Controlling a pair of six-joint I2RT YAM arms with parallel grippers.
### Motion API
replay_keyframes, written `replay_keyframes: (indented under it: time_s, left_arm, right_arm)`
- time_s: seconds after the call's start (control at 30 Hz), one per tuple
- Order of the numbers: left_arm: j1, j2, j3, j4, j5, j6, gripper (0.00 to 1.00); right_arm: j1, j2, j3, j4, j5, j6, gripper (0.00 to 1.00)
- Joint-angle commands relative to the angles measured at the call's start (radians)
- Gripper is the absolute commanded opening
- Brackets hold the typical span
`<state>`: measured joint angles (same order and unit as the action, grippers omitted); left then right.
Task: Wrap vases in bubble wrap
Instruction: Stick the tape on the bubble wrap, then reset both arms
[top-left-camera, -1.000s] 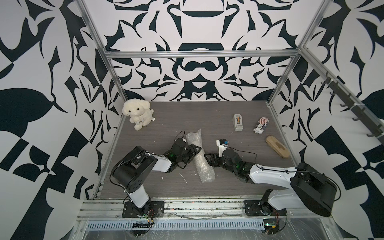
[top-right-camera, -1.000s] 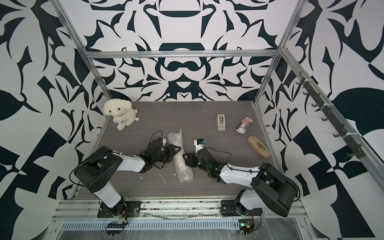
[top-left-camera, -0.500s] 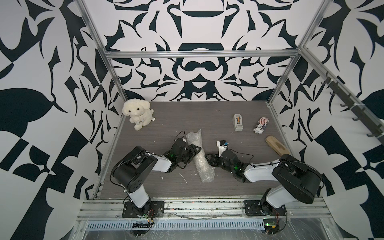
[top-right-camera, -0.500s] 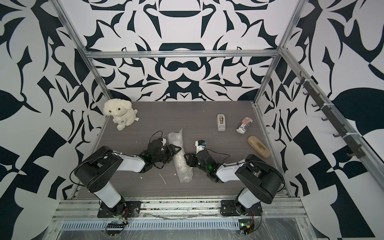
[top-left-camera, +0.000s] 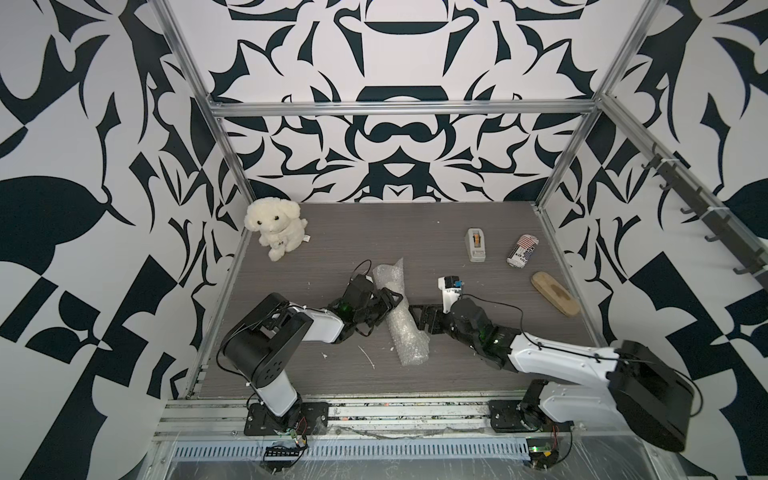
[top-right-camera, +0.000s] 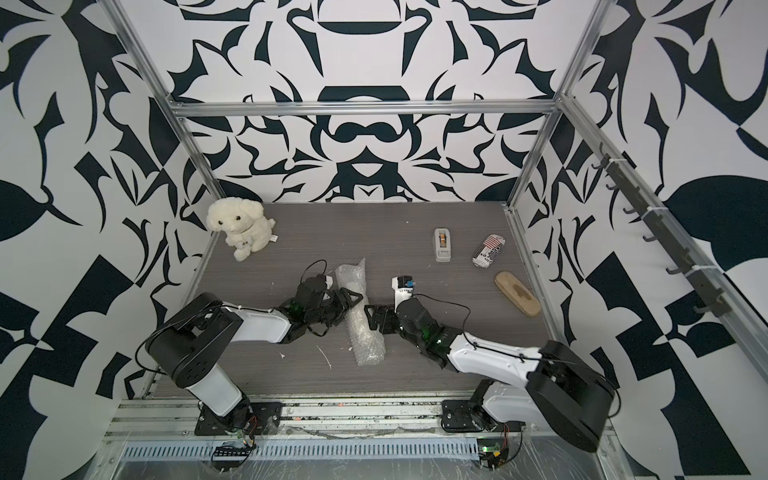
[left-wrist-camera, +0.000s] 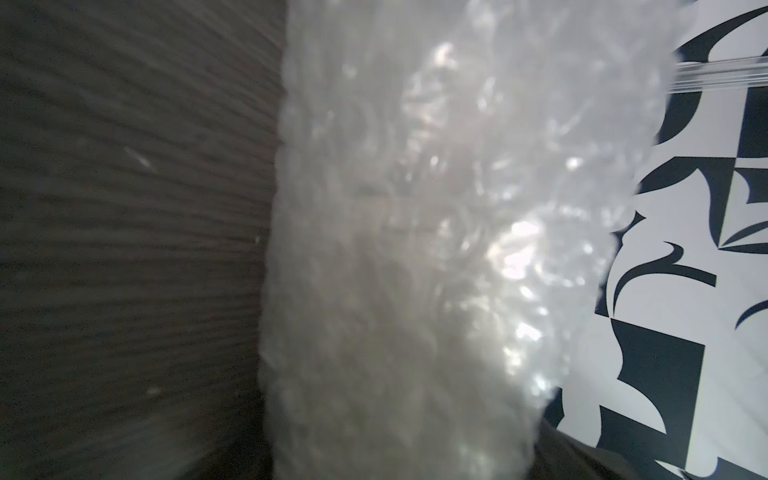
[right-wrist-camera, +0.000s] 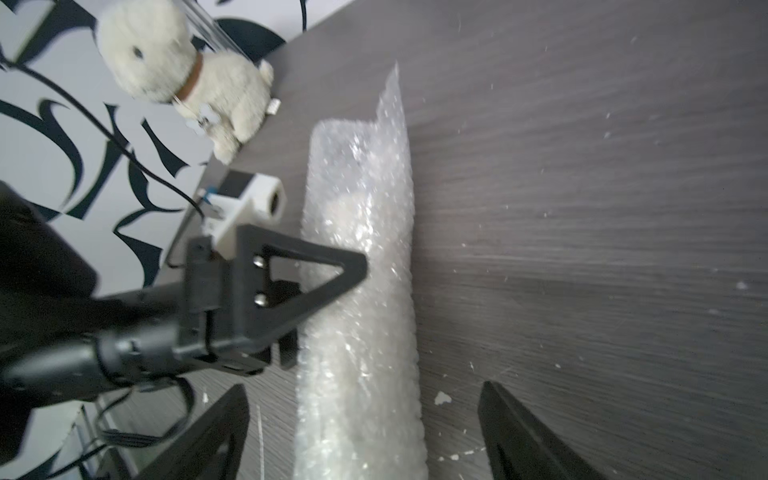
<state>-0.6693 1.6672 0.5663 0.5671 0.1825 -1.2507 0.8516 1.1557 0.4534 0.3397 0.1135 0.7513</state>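
The rolling looks largely done. The bubble wrap (top-left-camera: 402, 320) lies in the middle of the table (top-left-camera: 457, 365) as a long, loose tube running from near the robot toward the back wall, with a spare flap sticking out at its far end. The vase (right-wrist-camera: 338, 208) is inside it. Only a pale, solid shape shows through the plastic in the far half, so how it lies cannot be told. The left gripper (top-left-camera: 390, 305) is closed on the roll from the robot's left, with one finger lying across the top of the wrap. The right gripper (top-left-camera: 417, 318) sits just beside the roll on the opposite side and holds nothing; in the right wrist view its jaws are spread wide, one to each side of the tube. What seems left is to close the open ends and fix the loose edge. The tape dispenser (top-left-camera: 475, 245) stands well apart near the back right, untouched.
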Motion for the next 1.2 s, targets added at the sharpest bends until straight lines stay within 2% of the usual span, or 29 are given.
replay_keyframes:
  time_s: [0.0, 0.1, 0.17, 0.2, 0.33, 0.37, 0.6, 0.7, 0.77, 0.83, 0.9, 0.97, 1.03, 1.1, 1.17]
  left_arm:
    - [0.004, -0.007, 0.002, -0.158, -0.06, 0.042, 0.51]
    - [0.003, -0.015, 0.015, -0.179, -0.059, 0.046, 0.54]
    - [0.003, -0.023, 0.027, -0.204, -0.055, 0.057, 0.59]
    - [0.002, -0.031, 0.035, -0.221, -0.056, 0.064, 0.62]
    - [0.004, -0.105, 0.093, -0.388, -0.108, 0.116, 0.87]
    - [0.003, -0.133, 0.105, -0.439, -0.128, 0.126, 0.99]
    - [0.006, -0.379, 0.224, -0.805, -0.296, 0.252, 1.0]
    - [0.019, -0.487, 0.294, -0.949, -0.457, 0.392, 0.99]
    - [0.054, -0.539, 0.336, -1.014, -0.544, 0.476, 0.99]
    - [0.076, -0.584, 0.354, -1.051, -0.723, 0.54, 0.99]
    - [0.1, -0.622, 0.294, -0.935, -0.951, 0.671, 0.99]
    - [0.151, -0.63, 0.204, -0.754, -1.1, 0.787, 0.99]
    - [0.251, -0.614, 0.129, -0.609, -1.104, 0.86, 0.99]
    - [0.366, -0.586, 0.064, -0.516, -0.996, 0.905, 0.99]
    - [0.438, -0.561, -0.029, -0.366, -0.925, 0.958, 0.99]
  right_arm:
    - [0.001, -0.088, 0.052, -0.184, 0.117, -0.076, 0.94]
    - [0.002, -0.151, 0.064, -0.247, 0.15, -0.113, 0.96]
    - [0.002, -0.188, 0.059, -0.253, 0.162, -0.133, 0.96]
    - [0.001, -0.204, 0.056, -0.258, 0.173, -0.145, 0.99]
    - [0.001, -0.264, 0.072, -0.316, 0.229, -0.199, 0.99]
    - [0.001, -0.278, 0.083, -0.339, 0.24, -0.216, 0.99]
    - [0.001, -0.373, 0.131, -0.401, 0.334, -0.344, 0.99]
    - [-0.001, -0.41, 0.137, -0.399, 0.422, -0.455, 0.99]
    - [-0.004, -0.432, 0.138, -0.391, 0.529, -0.534, 0.99]
    - [-0.024, -0.456, 0.119, -0.352, 0.635, -0.612, 0.99]
    - [-0.08, -0.472, 0.058, -0.246, 0.673, -0.726, 0.99]
    - [-0.169, -0.472, -0.011, -0.142, 0.634, -0.784, 0.99]
    - [-0.287, -0.455, -0.074, -0.075, 0.574, -0.76, 0.99]
    - [-0.416, -0.412, -0.135, -0.009, 0.441, -0.758, 0.99]
    - [-0.488, -0.355, -0.187, 0.075, 0.378, -0.777, 0.99]
